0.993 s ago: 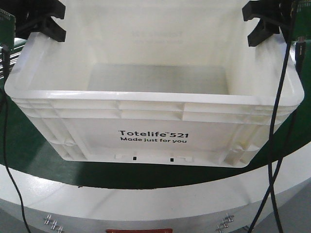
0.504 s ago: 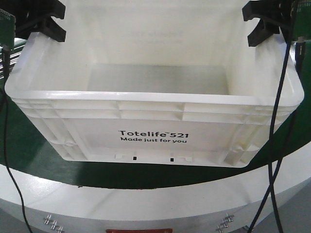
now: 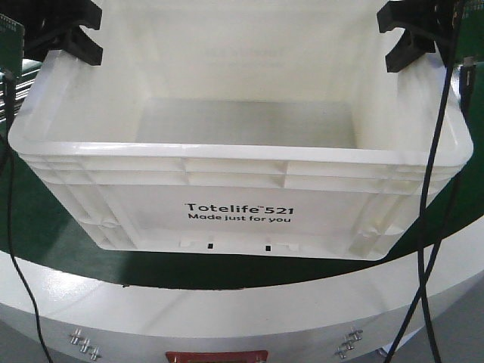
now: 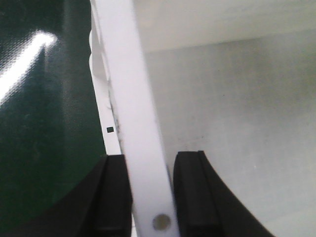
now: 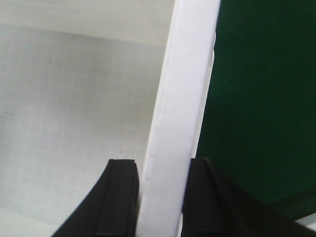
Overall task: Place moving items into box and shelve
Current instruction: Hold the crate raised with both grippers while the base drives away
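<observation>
The box (image 3: 240, 214), a large white tote printed "Totelife 521", fills the front view with its open top toward me. My left gripper (image 3: 72, 36) is shut on its left rim and my right gripper (image 3: 412, 36) on its right rim. In the left wrist view the black fingers (image 4: 114, 192) pinch the white rim (image 4: 129, 89) from both sides, and my left gripper (image 4: 152, 159) straddles it. The right wrist view has my right gripper (image 5: 160, 165) clamped on the rim (image 5: 183, 84) the same way. No moving items show on the visible part of the box floor; the front wall hides its near part.
A dark green surface (image 3: 30, 227) lies under and beside the box, with a curved white edge (image 3: 227, 310) below it carrying bolts and a red label. Black cables (image 3: 432, 197) hang down at the right and at the left (image 3: 9, 189).
Both grippers stay clamped on the box, which keeps its place in view. The white edge and red label below have shifted slightly upward in the picture.
</observation>
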`<state>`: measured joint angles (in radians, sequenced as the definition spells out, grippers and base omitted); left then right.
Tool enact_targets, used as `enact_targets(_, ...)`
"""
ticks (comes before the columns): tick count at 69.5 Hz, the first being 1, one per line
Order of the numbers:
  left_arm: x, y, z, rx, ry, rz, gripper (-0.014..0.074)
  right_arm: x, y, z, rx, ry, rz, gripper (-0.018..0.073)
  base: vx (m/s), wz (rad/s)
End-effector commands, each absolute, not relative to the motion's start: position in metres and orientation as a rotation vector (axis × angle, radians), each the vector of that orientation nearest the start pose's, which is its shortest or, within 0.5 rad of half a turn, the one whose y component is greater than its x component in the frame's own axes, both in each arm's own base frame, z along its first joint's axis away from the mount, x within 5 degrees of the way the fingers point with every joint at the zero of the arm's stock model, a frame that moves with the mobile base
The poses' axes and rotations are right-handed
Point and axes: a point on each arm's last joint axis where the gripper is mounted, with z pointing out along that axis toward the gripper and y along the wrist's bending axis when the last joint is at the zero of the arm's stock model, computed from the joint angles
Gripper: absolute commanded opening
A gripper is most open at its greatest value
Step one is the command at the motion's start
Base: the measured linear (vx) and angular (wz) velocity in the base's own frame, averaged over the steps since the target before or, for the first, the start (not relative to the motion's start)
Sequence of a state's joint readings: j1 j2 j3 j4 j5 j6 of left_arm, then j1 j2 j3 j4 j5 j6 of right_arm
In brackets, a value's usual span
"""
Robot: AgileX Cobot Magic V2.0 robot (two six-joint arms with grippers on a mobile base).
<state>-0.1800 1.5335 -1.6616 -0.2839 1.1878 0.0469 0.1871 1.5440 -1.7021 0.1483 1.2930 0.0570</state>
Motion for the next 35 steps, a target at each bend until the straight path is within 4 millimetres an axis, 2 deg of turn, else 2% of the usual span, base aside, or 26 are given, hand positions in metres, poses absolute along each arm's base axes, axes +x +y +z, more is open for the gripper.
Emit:
enact_targets(1,0.2864,-0.106,0.4548,0.253,2.287,-0.781,-0.0004,0.2886,0.0923,0.4481,-0.189,2.432,0.602,-0.0004,-0.04,0.0)
enact_targets(35,0.287,-0.1054,0.4545,0.251,2.288,-0.778,-0.0004,0.2886,0.0923,0.4481,-0.189,2.432,0.602,-0.0004,-0.13,0.02)
